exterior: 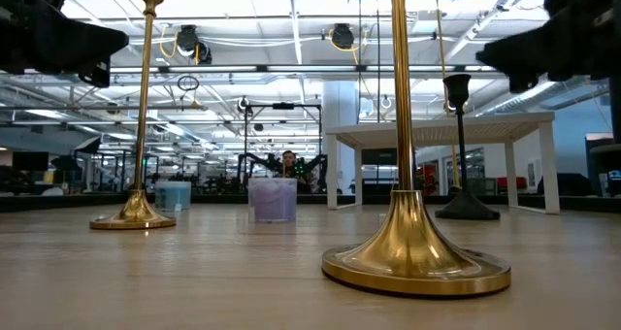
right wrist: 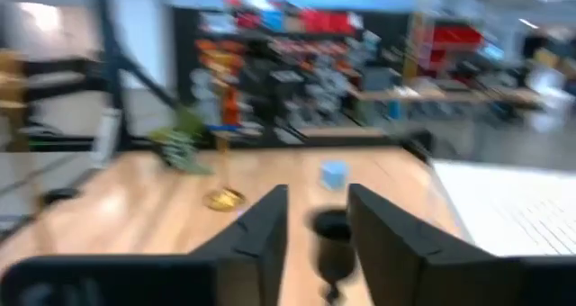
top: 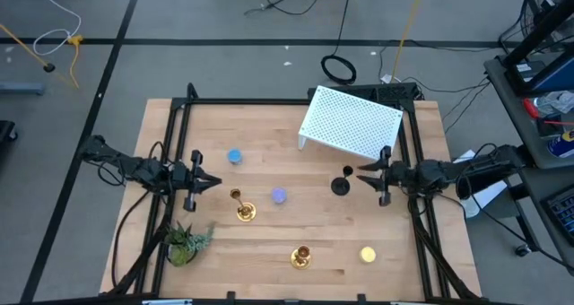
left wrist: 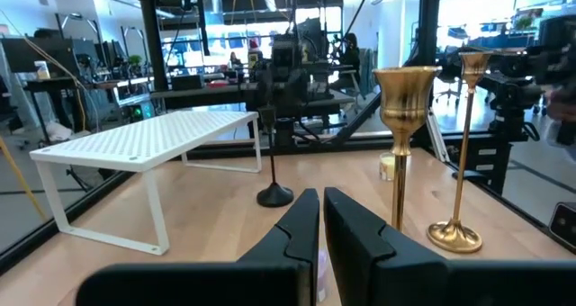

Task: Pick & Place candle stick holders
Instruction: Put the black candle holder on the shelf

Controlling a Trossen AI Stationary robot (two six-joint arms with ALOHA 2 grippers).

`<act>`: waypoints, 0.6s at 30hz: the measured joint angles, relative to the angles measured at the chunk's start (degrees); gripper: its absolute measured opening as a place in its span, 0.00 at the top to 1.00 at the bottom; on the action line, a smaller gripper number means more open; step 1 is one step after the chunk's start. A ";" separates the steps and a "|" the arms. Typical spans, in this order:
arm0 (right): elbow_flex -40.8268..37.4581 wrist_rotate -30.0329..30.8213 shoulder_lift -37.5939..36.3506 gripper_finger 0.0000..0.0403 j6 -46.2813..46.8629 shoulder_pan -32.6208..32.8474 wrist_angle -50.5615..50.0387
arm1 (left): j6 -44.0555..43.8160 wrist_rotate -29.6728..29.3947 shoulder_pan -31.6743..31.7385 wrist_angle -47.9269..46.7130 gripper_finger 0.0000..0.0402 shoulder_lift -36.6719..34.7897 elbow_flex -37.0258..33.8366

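Observation:
A black candle stick holder (top: 341,185) stands upright on its round base at the table's right middle. My right gripper (top: 360,173) hovers level just right of it, open. In the right wrist view its cup (right wrist: 331,238) shows in the gap ahead of the fingers (right wrist: 317,207). My left gripper (top: 219,181) is shut and empty at the left middle (left wrist: 321,202). One brass holder (top: 242,208) stands near it, another (top: 300,256) near the front edge. Low blue (top: 234,157), lilac (top: 279,196) and yellow (top: 368,254) holders sit on the wood.
A white perforated stand (top: 350,123) stands on its legs at the back right, behind the black holder. A small green plant (top: 186,242) sits at the front left. Black frame rails (top: 175,143) run along the table's left and right sides.

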 joint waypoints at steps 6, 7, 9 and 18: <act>0.00 3.35 8.72 0.46 4.91 -0.02 0.11 | 0.02 -2.65 -0.02 1.83 0.93 -0.02 0.02; 0.00 3.55 9.96 0.43 5.14 -0.02 0.86 | 0.02 -2.96 0.00 1.86 0.93 0.00 0.02; 0.00 4.99 12.46 0.38 5.28 -0.04 2.75 | 0.04 -3.37 -0.01 1.87 0.93 0.00 0.02; -0.02 4.87 22.34 0.30 8.25 -0.11 15.22 | 0.13 -3.87 -0.01 3.00 0.93 0.00 0.04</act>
